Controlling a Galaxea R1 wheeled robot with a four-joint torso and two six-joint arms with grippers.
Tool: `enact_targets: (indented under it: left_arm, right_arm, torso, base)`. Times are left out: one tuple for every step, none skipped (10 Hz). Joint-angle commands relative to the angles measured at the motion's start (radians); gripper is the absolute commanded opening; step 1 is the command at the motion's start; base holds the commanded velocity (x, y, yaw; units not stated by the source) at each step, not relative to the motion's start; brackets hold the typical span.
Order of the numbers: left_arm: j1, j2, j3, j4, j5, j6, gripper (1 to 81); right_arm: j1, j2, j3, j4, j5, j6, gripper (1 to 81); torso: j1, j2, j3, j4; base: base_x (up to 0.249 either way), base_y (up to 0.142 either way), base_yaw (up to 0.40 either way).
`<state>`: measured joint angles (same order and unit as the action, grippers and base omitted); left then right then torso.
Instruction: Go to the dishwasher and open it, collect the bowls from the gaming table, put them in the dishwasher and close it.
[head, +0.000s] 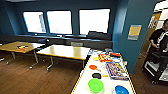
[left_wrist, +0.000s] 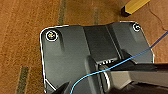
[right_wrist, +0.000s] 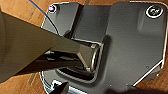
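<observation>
Bowls, lime green (head: 95, 85) and blue (head: 121, 89), sat on the gaming table's (head: 81, 82) near end, probably left for pickup; couldn't tell either claw's state.

The robot's dark plate (right_wrist: 125, 45) and jointed bar (right_wrist: 37, 47) hang above brown wooden floor (right_wrist: 20, 10).

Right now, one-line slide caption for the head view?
Green bowl and blue bowl sit on the yellow-rimmed gaming table among toys.

Legible text: none. A yellow wall sign (head: 134, 32) and printed game boards (head: 115, 70) on the tabletop (head: 110, 86) are showing markings too blurred for reading.
</observation>
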<state>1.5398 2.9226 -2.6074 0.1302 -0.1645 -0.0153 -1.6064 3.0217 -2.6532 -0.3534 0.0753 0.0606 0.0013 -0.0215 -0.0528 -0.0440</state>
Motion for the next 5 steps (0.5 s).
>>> enact_targets:
  left_arm:
    - [-0.042,-0.009,0.003,0.0,0.043,0.002,81.1]
    - [-0.043,-0.009,0.003,0.0,0.043,0.002,81.1]
    - [-0.042,-0.011,0.003,-0.001,0.043,0.002,81.1]
    - [-0.043,-0.009,0.003,-0.001,0.043,0.002,81.1]
    - [-0.042,-0.009,0.003,-0.001,0.043,0.002,81.1]
  right_arm:
    - [0.038,0.001,0.006,-0.012,-0.049,-0.002,81.1]
    - [0.038,0.001,0.006,-0.012,-0.051,-0.002,81.1]
    - [0.038,0.001,0.006,-0.012,-0.049,-0.002,81.1]
    - [0.038,0.001,0.006,-0.012,-0.049,-0.002,81.1]
    - [0.038,0.001,0.006,-0.012,-0.051,-0.002,81.1]
  torso:
    - [0.0,0.0,0.0,0.0]
    - [0.0,0.0,0.0,0.0]
    - [0.0,0.0,0.0,0.0]
    - [0.0,0.0,0.0,0.0]
    - [0.0,0.0,0.0,0.0]
  base:
    - [0.0,0.0,-0.38]
    - [0.0,0.0,-0.383]
    - [0.0,0.0,-0.383]
    - [0.0,0.0,-0.347]
    - [0.0,0.0,-0.17]
